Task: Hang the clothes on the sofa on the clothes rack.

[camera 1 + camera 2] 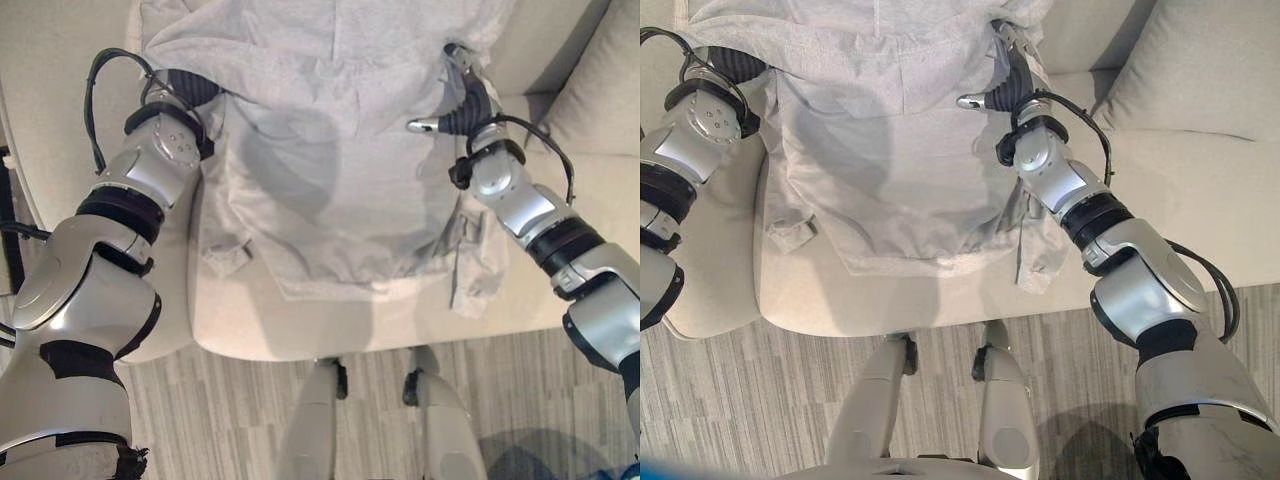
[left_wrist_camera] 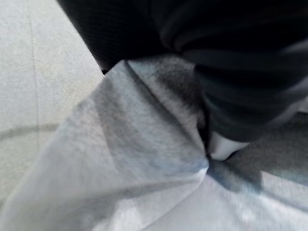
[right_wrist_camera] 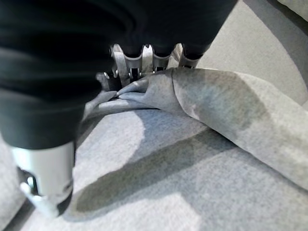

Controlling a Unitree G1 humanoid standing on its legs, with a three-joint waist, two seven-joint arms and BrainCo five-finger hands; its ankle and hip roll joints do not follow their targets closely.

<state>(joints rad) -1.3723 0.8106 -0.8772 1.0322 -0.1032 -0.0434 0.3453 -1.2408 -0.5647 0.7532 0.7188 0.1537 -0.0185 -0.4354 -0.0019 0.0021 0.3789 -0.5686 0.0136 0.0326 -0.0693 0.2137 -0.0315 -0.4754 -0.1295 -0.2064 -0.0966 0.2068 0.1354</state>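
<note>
Right hand [image 3: 144,62] fingers are spread open at the edge of the grey hoodie [image 1: 320,150], which lies on the sofa [image 1: 60,80] seat, hem toward 6 o'clock. Left hand [image 1: 185,90] sits at the garment's 9 o'clock shoulder, fingers buried (we cannot tell its grip). Nothing hung yet; lift and hanging remain, we judge.

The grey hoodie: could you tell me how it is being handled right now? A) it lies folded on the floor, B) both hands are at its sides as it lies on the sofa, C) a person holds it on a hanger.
B: the grey hoodie lies spread between the left hand and right hand, its hem on the sofa.
</note>
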